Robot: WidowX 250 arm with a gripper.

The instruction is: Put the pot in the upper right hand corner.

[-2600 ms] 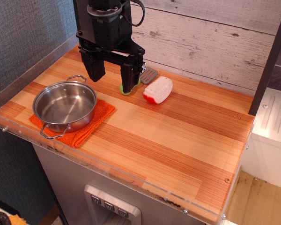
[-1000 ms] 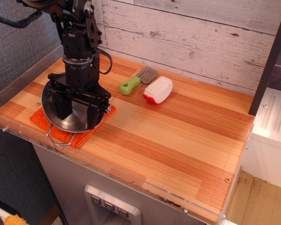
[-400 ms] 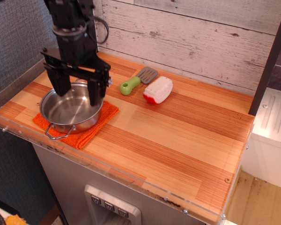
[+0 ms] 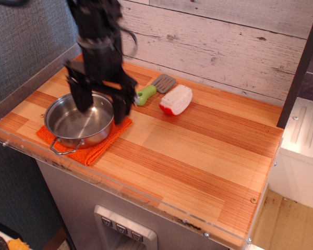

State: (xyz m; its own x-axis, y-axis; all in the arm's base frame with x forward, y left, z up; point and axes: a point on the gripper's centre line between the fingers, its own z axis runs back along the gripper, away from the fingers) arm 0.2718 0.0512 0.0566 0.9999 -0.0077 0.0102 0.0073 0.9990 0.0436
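The shiny steel pot (image 4: 73, 126) with wire loop handles sits on an orange cloth (image 4: 101, 147) at the table's front left. My black gripper (image 4: 103, 103) is motion-blurred and open. It hangs over the pot's right side, with one finger (image 4: 83, 98) above the pot's inside and the other just outside its right rim. It holds nothing. The upper right hand corner (image 4: 261, 112) of the striped wood tabletop lies far to the right, by the dark post (image 4: 301, 65).
A green-handled grey spatula (image 4: 152, 88) and a white-and-red toy (image 4: 176, 99) lie behind the pot near the whitewashed plank wall (image 4: 224, 47). A clear plastic lip (image 4: 146, 200) edges the table's front. A white unit stands beyond the right edge.
My gripper rose out of the pot and shifted right, toward the pot's right rim. The pot settled flat on the cloth and has stayed there since.
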